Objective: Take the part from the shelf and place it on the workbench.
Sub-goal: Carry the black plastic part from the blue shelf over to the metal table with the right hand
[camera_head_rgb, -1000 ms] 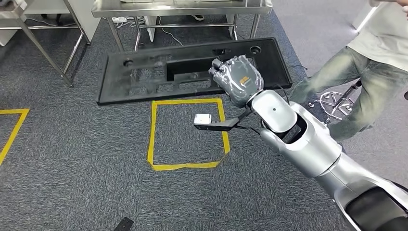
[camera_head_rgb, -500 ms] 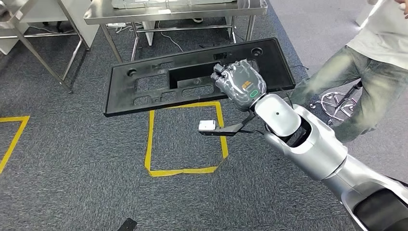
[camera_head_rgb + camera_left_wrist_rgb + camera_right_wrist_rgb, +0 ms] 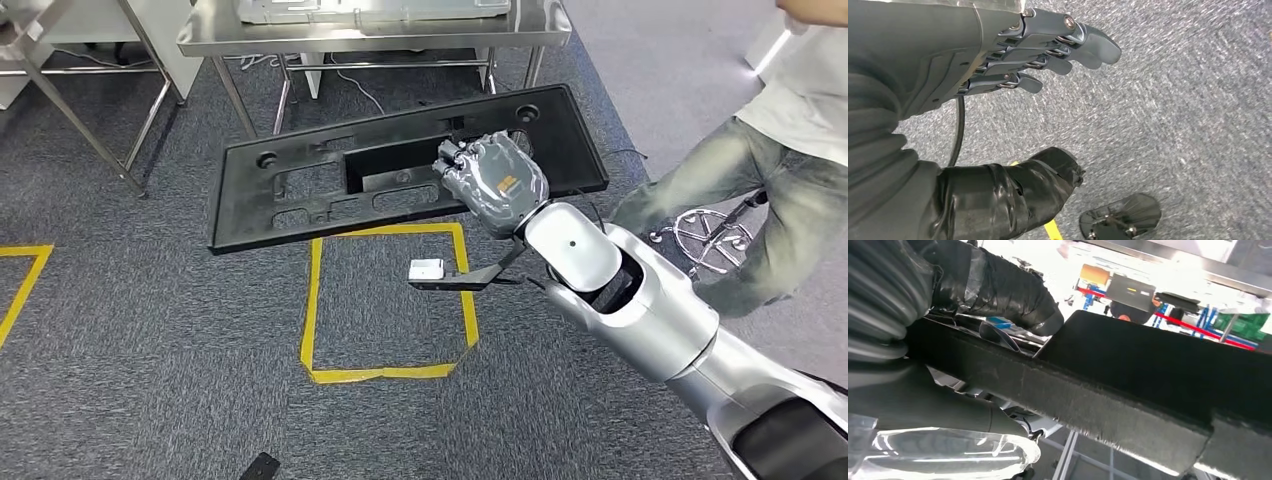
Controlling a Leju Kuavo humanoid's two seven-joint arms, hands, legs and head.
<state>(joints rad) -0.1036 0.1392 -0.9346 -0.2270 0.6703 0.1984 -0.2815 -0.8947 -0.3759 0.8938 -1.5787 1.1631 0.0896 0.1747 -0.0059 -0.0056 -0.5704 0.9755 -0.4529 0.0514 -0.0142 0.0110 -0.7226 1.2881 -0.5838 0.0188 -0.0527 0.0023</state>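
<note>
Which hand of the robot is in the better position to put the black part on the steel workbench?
The right. The right hand already grips the black part, held above the carpet just in front of the steel workbench. The left hand hangs open over the floor, holding nothing.

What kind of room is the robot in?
Probably a workshop or robot test lab. There are steel workbenches, yellow tape squares marked on grey carpet, and the robot's right hand carries a big black plastic part.
</note>
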